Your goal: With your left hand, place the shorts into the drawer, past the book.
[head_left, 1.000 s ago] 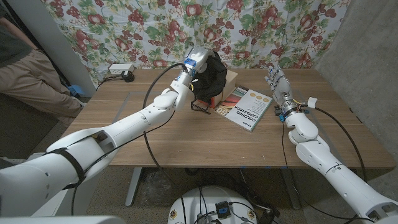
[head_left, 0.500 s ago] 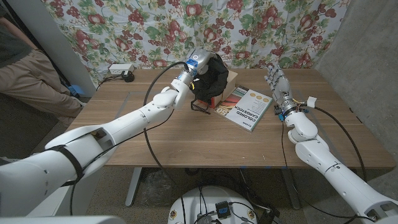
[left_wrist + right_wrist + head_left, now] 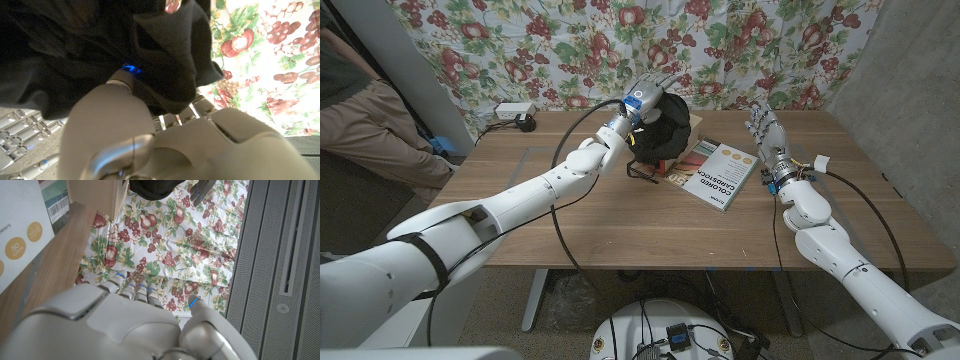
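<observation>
Letting go of the black shorts (image 3: pixel 662 128), the left hand (image 3: pixel 648 92) opens over the drawer (image 3: pixel 682 152) at the table's (image 3: pixel 620 215) far side, left of the book (image 3: pixel 720 175). The right hand (image 3: pixel 765 133) stands empty, fingers spread.

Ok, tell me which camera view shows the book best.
The head view: the book lies whole on the table, cover up, right of the shorts. The right wrist view catches just a corner of its cover. I can't pick it out in the left wrist view.
</observation>
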{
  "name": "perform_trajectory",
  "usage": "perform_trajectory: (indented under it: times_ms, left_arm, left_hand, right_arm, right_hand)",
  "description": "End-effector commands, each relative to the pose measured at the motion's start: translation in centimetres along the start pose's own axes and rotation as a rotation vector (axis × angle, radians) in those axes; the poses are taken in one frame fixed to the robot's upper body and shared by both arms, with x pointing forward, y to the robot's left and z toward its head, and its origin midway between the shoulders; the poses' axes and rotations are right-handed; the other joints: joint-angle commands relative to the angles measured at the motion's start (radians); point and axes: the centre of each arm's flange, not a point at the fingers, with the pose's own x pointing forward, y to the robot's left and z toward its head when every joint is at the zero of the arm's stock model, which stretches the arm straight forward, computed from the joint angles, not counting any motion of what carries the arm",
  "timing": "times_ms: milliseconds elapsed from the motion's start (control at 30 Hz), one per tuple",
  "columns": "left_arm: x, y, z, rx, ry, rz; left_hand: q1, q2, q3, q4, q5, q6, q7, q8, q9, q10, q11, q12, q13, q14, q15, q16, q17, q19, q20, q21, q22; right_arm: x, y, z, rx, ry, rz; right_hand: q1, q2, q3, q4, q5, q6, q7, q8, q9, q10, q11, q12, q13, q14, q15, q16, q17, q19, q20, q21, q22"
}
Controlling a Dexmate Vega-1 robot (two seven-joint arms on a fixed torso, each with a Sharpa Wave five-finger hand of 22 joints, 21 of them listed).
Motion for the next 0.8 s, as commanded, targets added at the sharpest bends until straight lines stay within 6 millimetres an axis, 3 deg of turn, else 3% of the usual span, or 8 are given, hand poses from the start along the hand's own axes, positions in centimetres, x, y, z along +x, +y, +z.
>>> perform_trajectory:
  times_ms: [33, 67, 200, 800]
  left_arm:
    - [-0.5, 0.2, 0.1, 0.039, -0.001, 0.003]
    - [-0.6, 0.4, 0.0, 0.034, 0.013, 0.016]
    - [-0.7, 0.7, -0.3, 0.008, 0.021, 0.039]
    - [-1.0, 2.6, -1.1, -0.028, 0.047, 0.086]
  left_hand:
    - [-0.044, 0.011, -0.029, 0.008, 0.002, -0.09, -0.013, 0.0, -0.002, -0.073, 0.008, -0.005, -0.001, -0.067, 0.029, -0.001, -0.011, -0.062, 0.054, -0.052, 0.004]
    - [-0.066, 0.012, -0.041, 0.015, 0.001, -0.125, -0.016, -0.001, -0.003, -0.11, 0.012, -0.008, -0.003, -0.086, 0.033, -0.001, -0.016, -0.086, 0.08, -0.072, 0.005]
    - [-0.135, 0.012, -0.076, 0.039, -0.001, -0.192, -0.014, 0.001, -0.004, -0.187, 0.02, -0.007, -0.006, -0.141, 0.058, -0.002, -0.024, -0.125, 0.094, -0.116, 0.006]
    - [-0.189, -0.007, -0.109, 0.05, -0.002, -0.206, -0.025, 0.012, -0.005, -0.21, 0.027, 0.004, -0.008, -0.175, 0.069, -0.002, -0.032, -0.135, 0.079, -0.146, 0.007]
  right_arm:
    - [-0.2, 0.0, 0.1, -0.001, -0.005, -0.004]
    - [-0.3, 0.0, 0.1, 0.0, -0.005, -0.004]
    - [-0.2, 0.0, 0.2, -0.002, -0.005, -0.001]
    - [-0.2, 0.6, 0.5, -0.009, -0.008, 0.009]
  right_hand:
    - [-0.007, 0.034, 0.008, 0.005, -0.002, -0.004, 0.001, 0.0, 0.002, -0.004, 0.011, -0.002, 0.004, -0.007, 0.002, 0.003, 0.005, -0.005, -0.068, 0.006, 0.002]
    - [-0.007, 0.035, 0.009, 0.005, -0.002, -0.005, 0.004, 0.0, 0.002, -0.004, 0.013, -0.002, 0.004, -0.007, 0.003, 0.003, 0.005, -0.005, -0.068, 0.006, 0.002]
    - [-0.007, 0.036, 0.009, 0.005, -0.002, -0.003, 0.004, 0.002, 0.002, -0.003, 0.012, -0.002, 0.004, -0.007, 0.0, 0.004, 0.005, -0.005, -0.068, 0.006, 0.002]
    - [-0.011, 0.04, 0.011, 0.009, -0.003, 0.007, 0.014, 0.006, 0.002, 0.013, 0.021, 0.005, 0.004, -0.001, 0.001, 0.007, 0.007, -0.005, -0.071, 0.006, 0.002]
